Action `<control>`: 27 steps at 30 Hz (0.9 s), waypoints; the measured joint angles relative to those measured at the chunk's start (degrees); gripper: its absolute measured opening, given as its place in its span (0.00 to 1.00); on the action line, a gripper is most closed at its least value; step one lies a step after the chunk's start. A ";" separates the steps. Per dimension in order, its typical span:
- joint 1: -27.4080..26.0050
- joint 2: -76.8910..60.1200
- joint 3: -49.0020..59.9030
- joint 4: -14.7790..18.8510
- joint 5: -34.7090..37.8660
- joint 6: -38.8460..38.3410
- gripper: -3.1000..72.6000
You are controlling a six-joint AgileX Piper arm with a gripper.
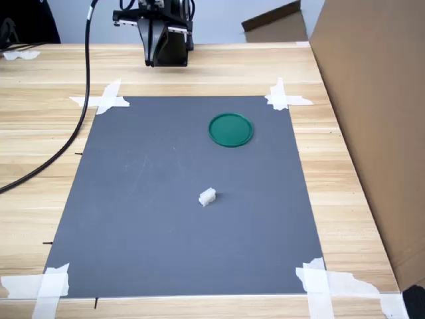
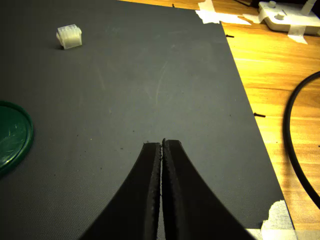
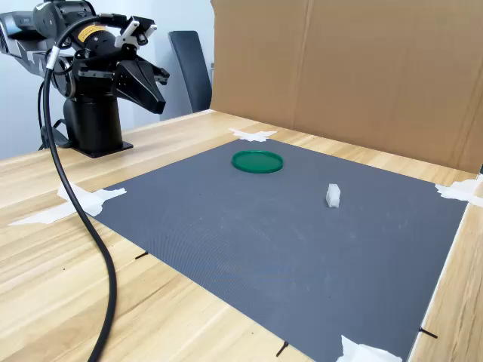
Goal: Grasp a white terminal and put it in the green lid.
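— What covers the wooden surface [image 1: 199, 66]?
— A grey mat [image 1: 153, 226], taped at its corners.
— And the white terminal [image 1: 207, 197]?
— Mid-mat, lower centre of the first exterior view, well apart from the green lid [image 1: 230, 129] above it.
— The pincer [image 2: 162, 144]?
— Pressed together, empty, over the mat.

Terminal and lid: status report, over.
End effector shut, empty, up near the arm's base. White terminal loose on the grey mat, apart from the green lid. Lid empty. Nothing between them.
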 joint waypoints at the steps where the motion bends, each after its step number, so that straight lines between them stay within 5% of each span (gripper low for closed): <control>1: 0.00 0.00 0.00 0.00 0.00 0.00 0.00; 27: 0.00 5.54 -3.27 -0.11 3.62 0.00 0.00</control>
